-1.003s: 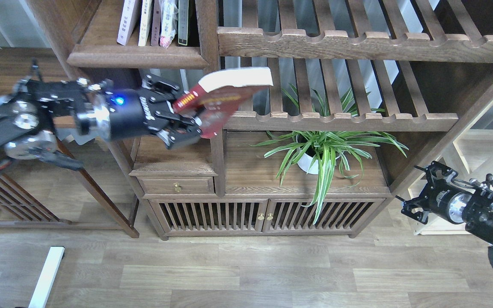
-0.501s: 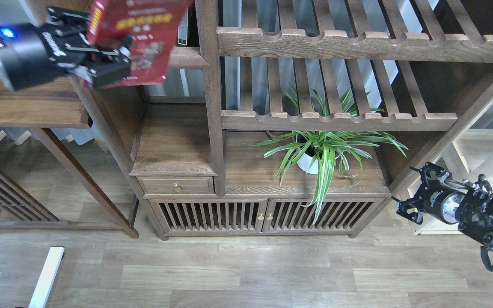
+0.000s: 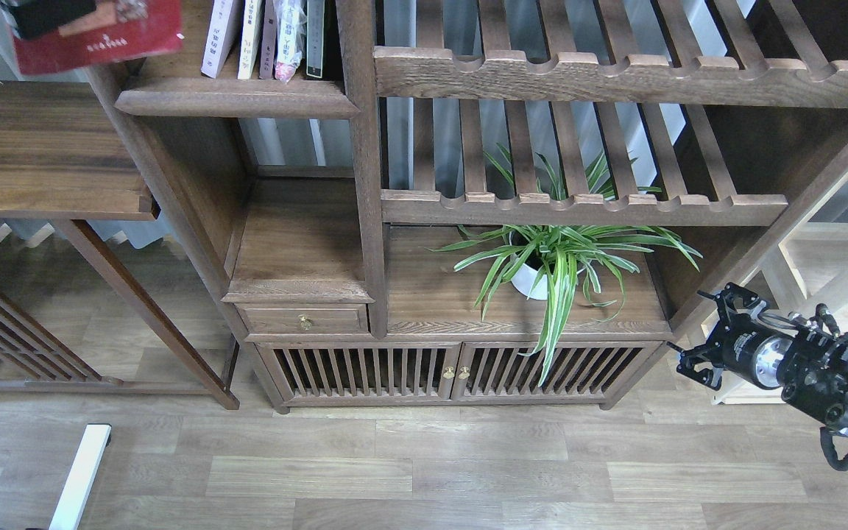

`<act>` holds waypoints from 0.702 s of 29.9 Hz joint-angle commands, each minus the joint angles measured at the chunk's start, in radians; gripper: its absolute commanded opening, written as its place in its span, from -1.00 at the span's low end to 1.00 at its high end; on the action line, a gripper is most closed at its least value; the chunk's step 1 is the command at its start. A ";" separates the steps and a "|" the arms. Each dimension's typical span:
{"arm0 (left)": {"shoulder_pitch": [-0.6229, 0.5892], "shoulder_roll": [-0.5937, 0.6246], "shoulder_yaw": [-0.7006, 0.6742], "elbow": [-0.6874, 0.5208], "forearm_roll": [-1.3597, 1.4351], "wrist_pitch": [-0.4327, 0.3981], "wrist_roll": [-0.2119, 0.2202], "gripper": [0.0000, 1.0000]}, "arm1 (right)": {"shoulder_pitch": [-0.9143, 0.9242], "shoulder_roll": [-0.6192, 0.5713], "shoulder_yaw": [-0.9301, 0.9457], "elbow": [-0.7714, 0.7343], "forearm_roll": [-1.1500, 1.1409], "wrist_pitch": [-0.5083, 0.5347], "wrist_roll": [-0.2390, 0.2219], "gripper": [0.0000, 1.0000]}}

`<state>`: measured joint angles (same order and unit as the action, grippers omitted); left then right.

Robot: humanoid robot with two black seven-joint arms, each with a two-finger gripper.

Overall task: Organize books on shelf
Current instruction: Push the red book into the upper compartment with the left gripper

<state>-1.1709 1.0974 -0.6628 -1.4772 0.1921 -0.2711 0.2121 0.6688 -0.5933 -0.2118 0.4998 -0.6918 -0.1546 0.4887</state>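
Mostly we count one shelf (image 3: 236, 96), dark brown with a moulded lip, holding five upright items at the view's top edge: a pale book (image 3: 219, 37), a yellow-green book (image 3: 250, 37), a thin mauve one, a plastic-wrapped pink item (image 3: 288, 40) and a dark spine. One red book (image 3: 96, 33) sits top left, cut off. Our left pincer is hidden there. Our right pincer (image 3: 693, 361), low right, looks spread, pinching nothing.
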 commanded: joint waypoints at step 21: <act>-0.078 -0.393 0.068 0.225 0.302 0.455 -0.008 -1.00 | 0.000 -0.005 0.000 0.008 -0.002 -0.005 0.000 0.91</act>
<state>-1.2463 0.7527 -0.5987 -1.2895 0.4755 0.1573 0.2091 0.6700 -0.5955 -0.2116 0.5056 -0.6934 -0.1571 0.4887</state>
